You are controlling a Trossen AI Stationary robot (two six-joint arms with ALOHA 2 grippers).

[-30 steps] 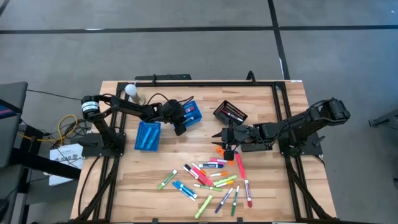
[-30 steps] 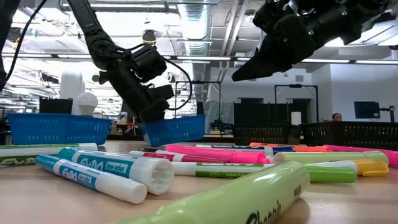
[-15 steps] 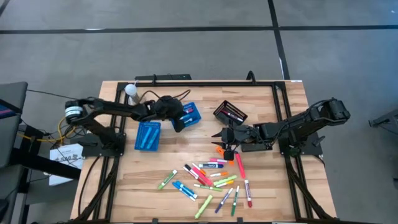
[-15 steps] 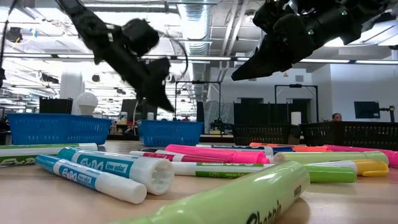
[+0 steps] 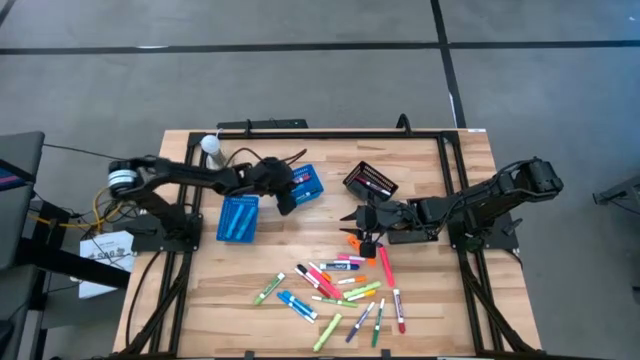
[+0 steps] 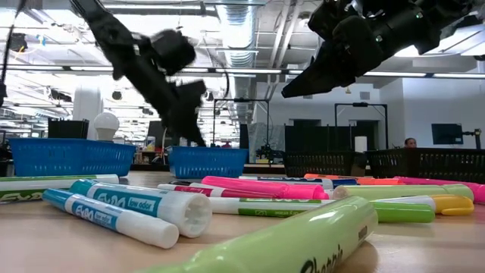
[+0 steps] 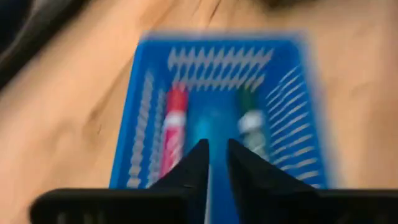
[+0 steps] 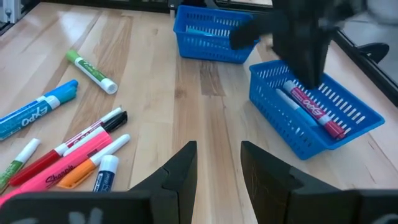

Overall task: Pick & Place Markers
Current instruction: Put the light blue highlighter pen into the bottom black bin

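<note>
Several markers (image 5: 340, 290) in pink, green, blue, red and orange lie scattered on the table's near middle. A red marker (image 7: 175, 124), a blue marker (image 7: 205, 127) and a green marker (image 7: 250, 121) lie side by side in a blue basket (image 5: 310, 183). My left gripper (image 7: 216, 144) hangs slightly open just above that basket, pointing down and holding nothing. My right gripper (image 8: 217, 146) is open and hovers above the far end of the marker pile, near an orange marker (image 5: 353, 241).
A second blue basket (image 5: 238, 217) stands left of the first. A black mesh basket (image 5: 370, 182) sits far of my right gripper. A white bulb-shaped object (image 5: 210, 146) and cables lie near the far left corner. Bare wood shows between the baskets and the markers.
My left gripper has risen from low beside the blue basket's near side, tipped to a slant, then sunk a little. The left arm's bend has changed.
</note>
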